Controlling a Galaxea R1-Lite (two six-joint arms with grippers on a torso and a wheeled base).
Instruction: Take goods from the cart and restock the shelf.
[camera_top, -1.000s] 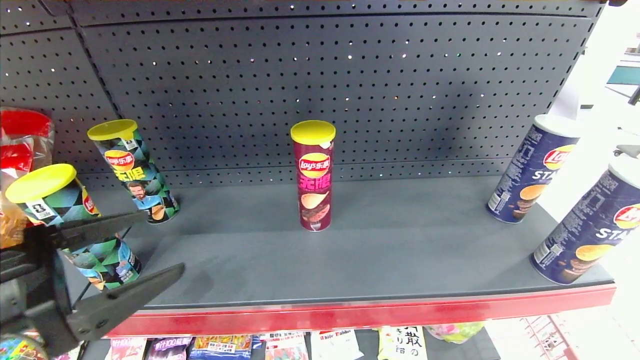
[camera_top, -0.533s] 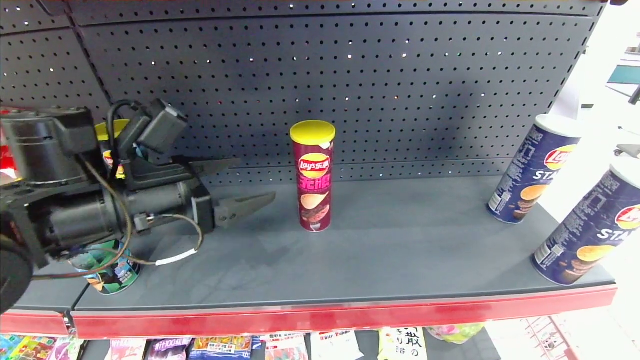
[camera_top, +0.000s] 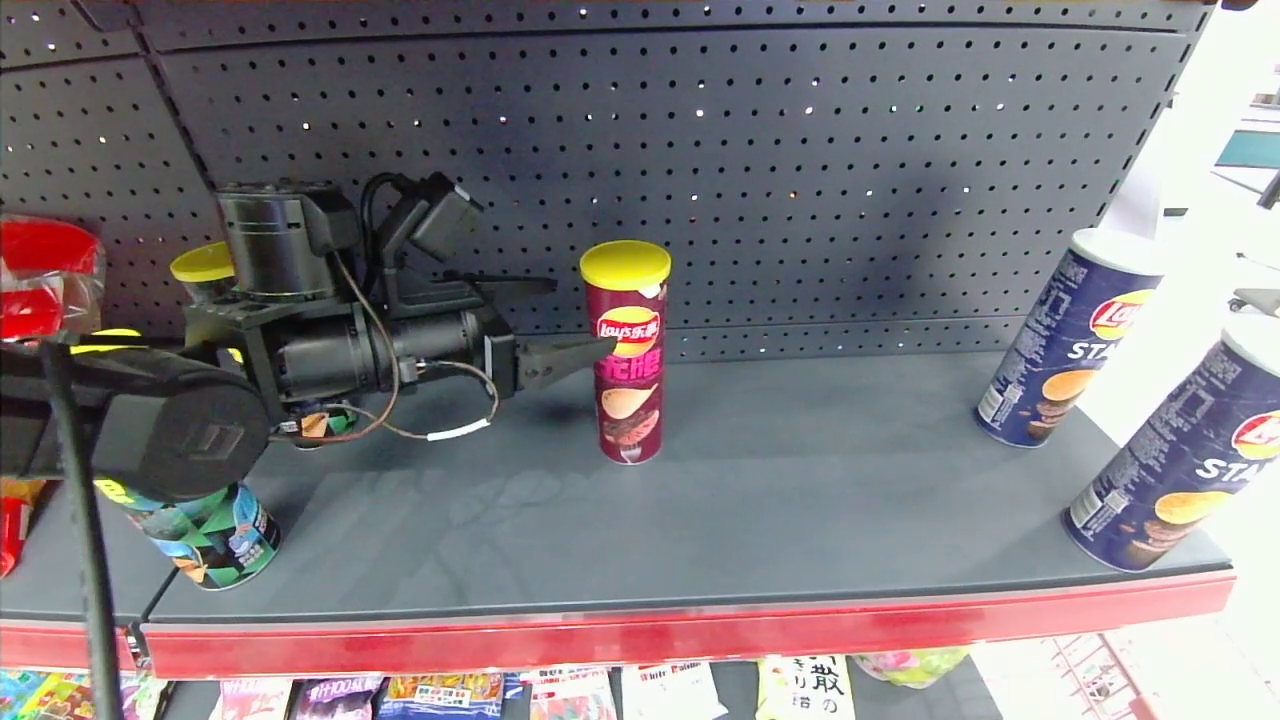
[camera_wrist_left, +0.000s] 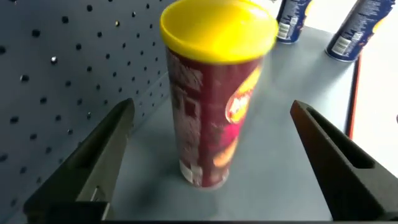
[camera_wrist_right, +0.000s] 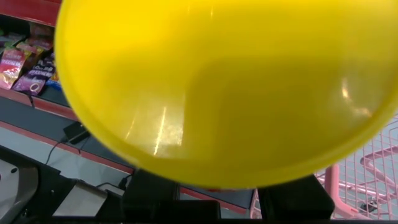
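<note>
head view: left gripper (camera_top: 583, 315) spread wide, one jaw either side of the maroon can (camera_top: 628, 400) and clear of it, can upright mid-depth on the shelf (camera_top: 800, 480) near the pegboard (camera_top: 800, 150); right wrist view: right gripper (camera_wrist_right: 233, 202) grasping a yellow-lidded can (camera_wrist_right: 230, 87).

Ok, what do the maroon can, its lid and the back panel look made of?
Maroon can: likely a cardboard tube, glossy printed wrap. Lid: yellow plastic, smooth with a soft sheen. Back panel: probably painted metal, matte grey, punched with even holes.
</note>
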